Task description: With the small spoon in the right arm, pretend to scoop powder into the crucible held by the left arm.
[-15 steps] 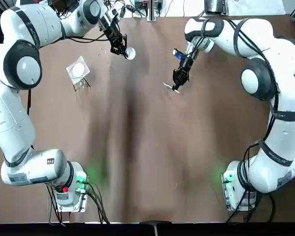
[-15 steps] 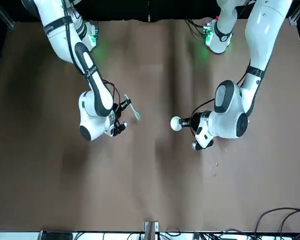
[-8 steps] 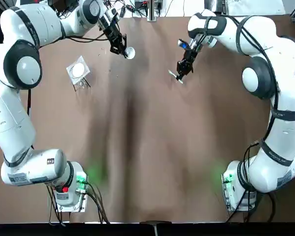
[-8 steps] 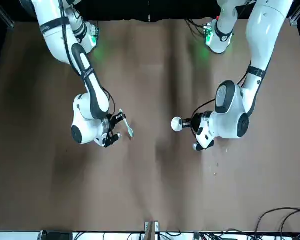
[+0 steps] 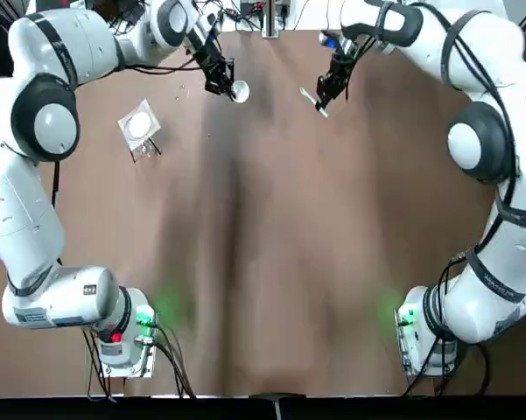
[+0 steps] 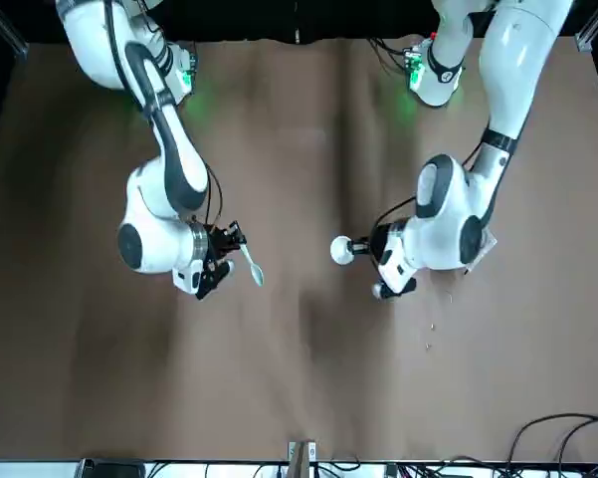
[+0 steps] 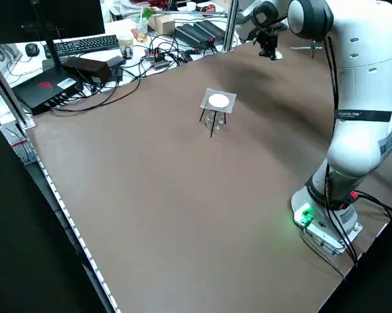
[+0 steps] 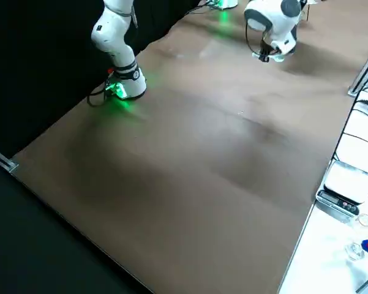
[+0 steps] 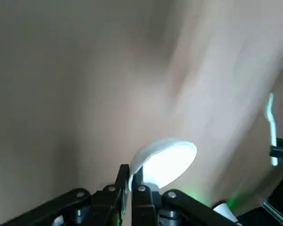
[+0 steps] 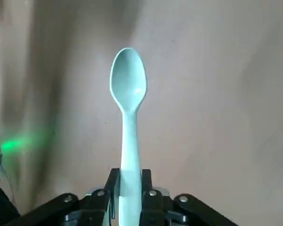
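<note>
Brown cloth, creased lengthwise, covers the table (image 5: pixel 263 262), with wide open room from the arms' bases up to the far edge, where both grippers work. The left gripper (image 5: pixel 225 85) and the right gripper (image 5: pixel 326 93) are near each other but apart. A little square stand (image 5: pixel 140 127) carrying a white disc sits well off to the left. The left gripper is clamped on the thin rim of a round white crucible (image 5: pixel 240 91). The right one pinches the handle of a smooth pale spoon (image 10: pixel 127 89).

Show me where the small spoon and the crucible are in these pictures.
small spoon (image 10: pixel 128 82): right wrist view, on the spoon's bowl.
crucible (image 9: pixel 167 160): left wrist view, on its white body.
</note>
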Robot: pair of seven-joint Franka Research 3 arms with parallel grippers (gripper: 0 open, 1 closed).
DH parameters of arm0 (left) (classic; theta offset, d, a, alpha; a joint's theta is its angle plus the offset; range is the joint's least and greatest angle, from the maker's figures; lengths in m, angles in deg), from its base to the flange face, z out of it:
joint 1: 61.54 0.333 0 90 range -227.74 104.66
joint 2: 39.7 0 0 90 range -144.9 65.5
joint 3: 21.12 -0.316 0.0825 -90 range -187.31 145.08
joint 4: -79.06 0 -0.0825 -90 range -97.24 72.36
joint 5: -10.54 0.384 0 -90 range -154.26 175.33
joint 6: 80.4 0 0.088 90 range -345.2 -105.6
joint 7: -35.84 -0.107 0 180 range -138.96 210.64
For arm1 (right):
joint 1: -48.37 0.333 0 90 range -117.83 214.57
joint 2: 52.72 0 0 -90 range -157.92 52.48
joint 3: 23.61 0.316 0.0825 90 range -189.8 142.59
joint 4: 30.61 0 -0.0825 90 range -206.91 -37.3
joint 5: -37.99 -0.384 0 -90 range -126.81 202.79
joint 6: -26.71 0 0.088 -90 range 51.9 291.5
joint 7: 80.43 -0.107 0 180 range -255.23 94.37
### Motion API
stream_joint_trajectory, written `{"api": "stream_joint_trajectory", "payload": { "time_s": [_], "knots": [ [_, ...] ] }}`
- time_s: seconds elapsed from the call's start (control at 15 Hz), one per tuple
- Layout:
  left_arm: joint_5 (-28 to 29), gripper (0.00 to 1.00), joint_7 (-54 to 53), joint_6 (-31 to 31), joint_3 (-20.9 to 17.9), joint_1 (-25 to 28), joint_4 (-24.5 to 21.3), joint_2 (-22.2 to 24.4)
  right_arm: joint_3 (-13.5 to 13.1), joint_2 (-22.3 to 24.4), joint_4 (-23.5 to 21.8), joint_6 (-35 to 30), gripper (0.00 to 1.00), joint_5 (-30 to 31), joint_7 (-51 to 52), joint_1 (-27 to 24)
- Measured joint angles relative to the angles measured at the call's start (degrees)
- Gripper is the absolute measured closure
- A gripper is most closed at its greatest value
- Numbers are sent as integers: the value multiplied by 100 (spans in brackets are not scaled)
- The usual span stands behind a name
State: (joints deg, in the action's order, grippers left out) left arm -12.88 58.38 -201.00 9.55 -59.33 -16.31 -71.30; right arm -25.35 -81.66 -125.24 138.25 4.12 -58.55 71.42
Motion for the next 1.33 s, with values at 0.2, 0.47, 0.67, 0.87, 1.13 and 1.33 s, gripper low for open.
{"api": "stream_joint_trajectory", "payload": {
  "time_s": [0.2,0.47,0.67,0.87,1.13,1.33],
  "knots": [
    [0,94,281,-226,0,-360,1,0,12,275,-7,361,78,83,-4,11],
    [0,94,1037,-469,-3,-977,5,0,69,372,-21,695,78,33,-195,150],
    [-1,94,1405,-498,-4,-1120,94,-3,88,669,-22,317,78,31,-550,273],
    [-1,94,1738,-498,-5,-1171,184,-51,109,997,-25,-221,78,10,-920,339],
    [-1,94,2009,-498,-7,-1252,347,-216,152,1062,-91,-330,78,-15,-1580,819],
    [-1,94,2069,-497,-6,-1317,390,-267,163,1037,-140,-381,78,-16,-2038,1067]
  ]
}}
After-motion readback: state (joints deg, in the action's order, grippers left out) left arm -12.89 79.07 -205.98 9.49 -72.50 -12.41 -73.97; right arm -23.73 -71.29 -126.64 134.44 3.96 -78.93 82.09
